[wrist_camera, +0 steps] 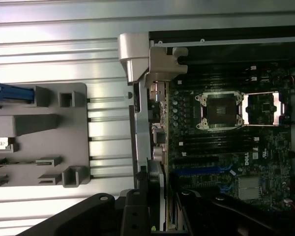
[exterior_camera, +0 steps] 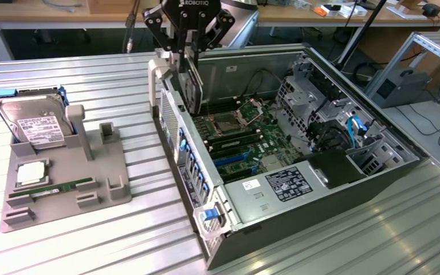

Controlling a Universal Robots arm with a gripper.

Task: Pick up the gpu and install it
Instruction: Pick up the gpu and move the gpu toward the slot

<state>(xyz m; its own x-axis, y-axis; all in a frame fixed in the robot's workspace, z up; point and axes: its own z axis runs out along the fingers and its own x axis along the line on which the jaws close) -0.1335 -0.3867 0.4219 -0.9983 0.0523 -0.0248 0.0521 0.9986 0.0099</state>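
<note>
I have the fingers [exterior_camera: 180, 48] clamped on the top of the gpu [exterior_camera: 195, 91]. It hangs upright over the far left corner of the open case [exterior_camera: 403, 172], its lower end by the motherboard [exterior_camera: 251, 134]. Left of the case, 1 hard drive [exterior_camera: 36, 129] stands in the gray holder [exterior_camera: 67, 177] on the counter [exterior_camera: 90, 246].
</note>
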